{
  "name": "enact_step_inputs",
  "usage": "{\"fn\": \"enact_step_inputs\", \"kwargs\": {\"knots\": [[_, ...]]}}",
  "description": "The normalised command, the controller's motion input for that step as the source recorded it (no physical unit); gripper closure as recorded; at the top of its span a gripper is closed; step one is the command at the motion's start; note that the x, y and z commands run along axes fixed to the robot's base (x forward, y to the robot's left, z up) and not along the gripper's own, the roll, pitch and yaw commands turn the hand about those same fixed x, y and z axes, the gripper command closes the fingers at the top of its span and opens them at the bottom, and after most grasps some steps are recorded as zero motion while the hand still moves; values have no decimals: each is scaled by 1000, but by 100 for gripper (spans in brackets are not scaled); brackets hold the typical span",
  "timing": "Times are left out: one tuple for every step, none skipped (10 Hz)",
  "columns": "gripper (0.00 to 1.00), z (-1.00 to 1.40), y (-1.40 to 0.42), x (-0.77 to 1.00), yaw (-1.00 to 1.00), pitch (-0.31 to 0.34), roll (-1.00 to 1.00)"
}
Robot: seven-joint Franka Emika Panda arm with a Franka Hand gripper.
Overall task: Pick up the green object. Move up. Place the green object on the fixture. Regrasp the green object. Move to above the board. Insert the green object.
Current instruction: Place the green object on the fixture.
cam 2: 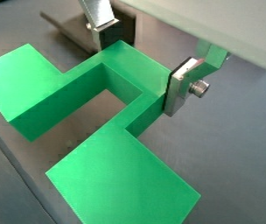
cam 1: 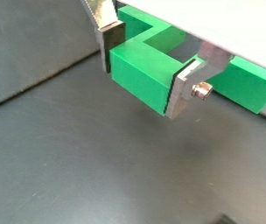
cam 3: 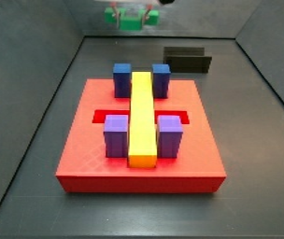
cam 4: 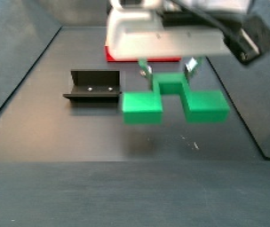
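In a wrist view we see the gripper point(cam 1: 147, 63) clamped on the green object point(cam 1: 147, 74): silver fingers point(cam 1: 187, 89) press either side of its middle block. A side arm extends beyond. Dark floor point(cam 1: 66, 157) lies beneath.

A robotics lab test cell: a dark walled floor point(cam 3: 250, 201), a bolted-down fixture point(cam 4: 92, 87), coloured blocks slotted into a red board point(cam 3: 141, 166), the pincer point(cam 4: 163, 65) above.
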Motion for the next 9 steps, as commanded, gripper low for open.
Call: {"fn": "enact_step_inputs", "kwargs": {"knots": [[100,231,0,823,-134,0,-591],[100,400,0,880,-223,0,-871],[100,426,0,849,-260,0,-891],[100,454,0,857,-291,0,-914],[100,454,0,794,-311,-20,-960],[100,460,0,814,-306,-34,-969],[100,400,0,797,-303,-63,-926],[100,31,-129,817,-283,-26,-526],[100,0,-234,777,-297,-20,-351]]}}
